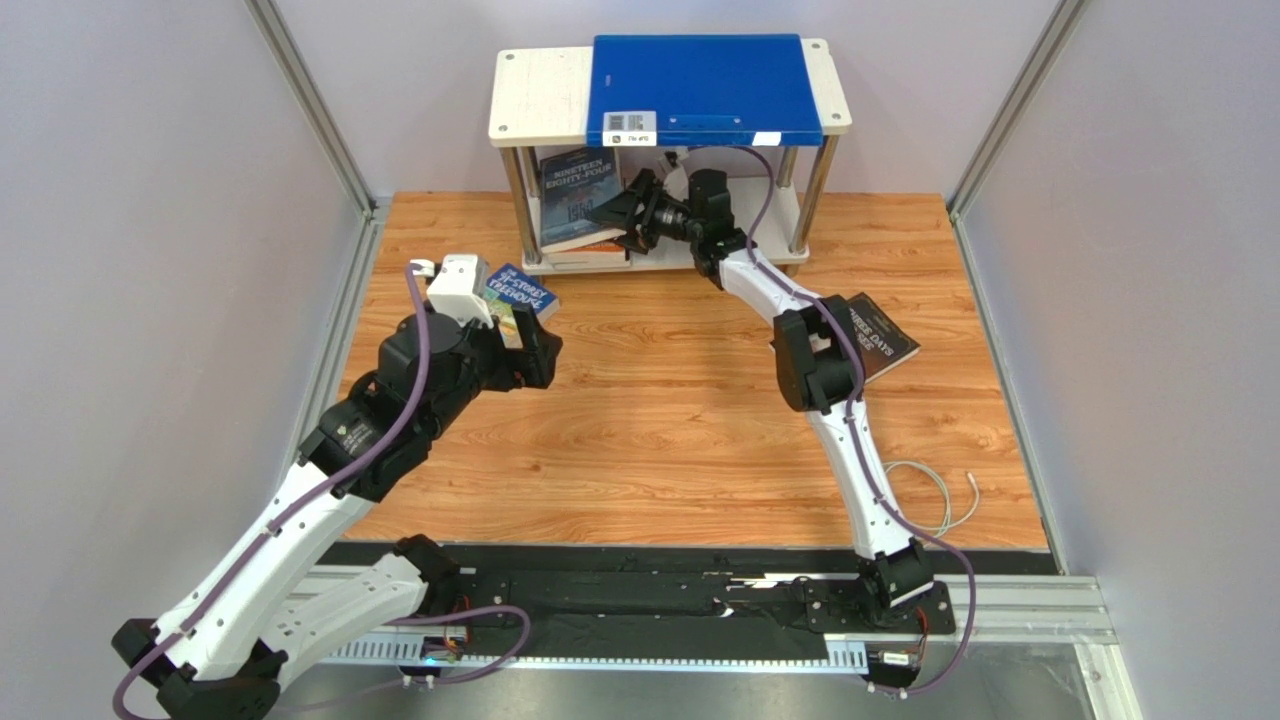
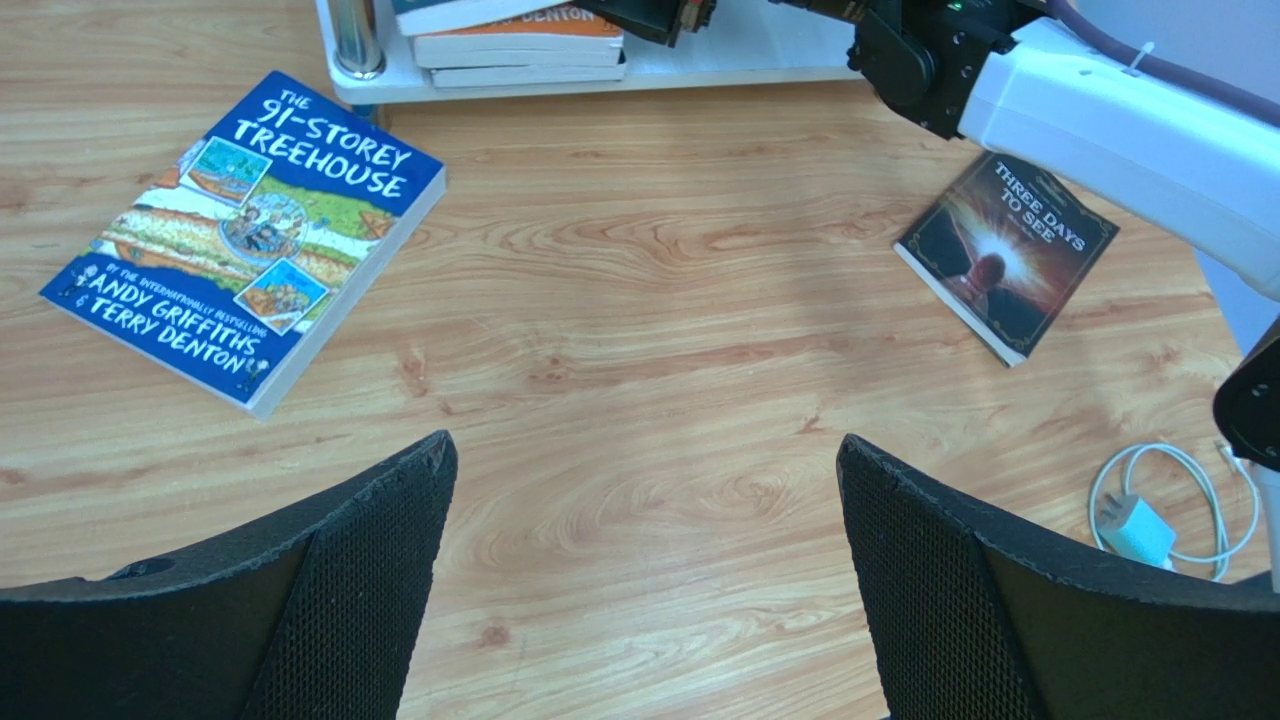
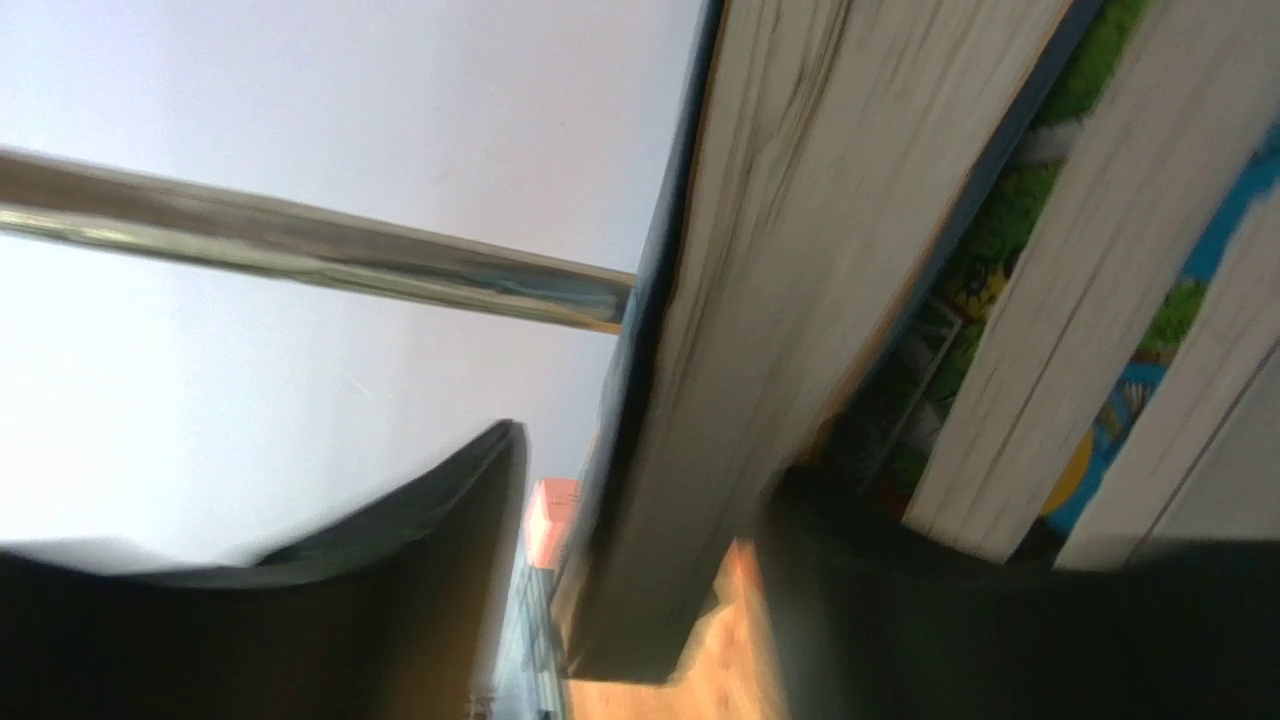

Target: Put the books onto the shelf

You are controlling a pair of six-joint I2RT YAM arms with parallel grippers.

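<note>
I read "The 91-Storey Treehouse" on the blue book [image 2: 241,233], upper left; "Three Days to See" on the dark book [image 2: 1010,252], right.

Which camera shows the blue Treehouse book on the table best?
Left wrist: the blue book lies flat, whole cover readable. Top view: the left arm hides part. Right wrist: not visible.

High rear overview; left wrist high over table [image 2: 646,375]; right wrist against shelved books [image 3: 751,300].
</note>
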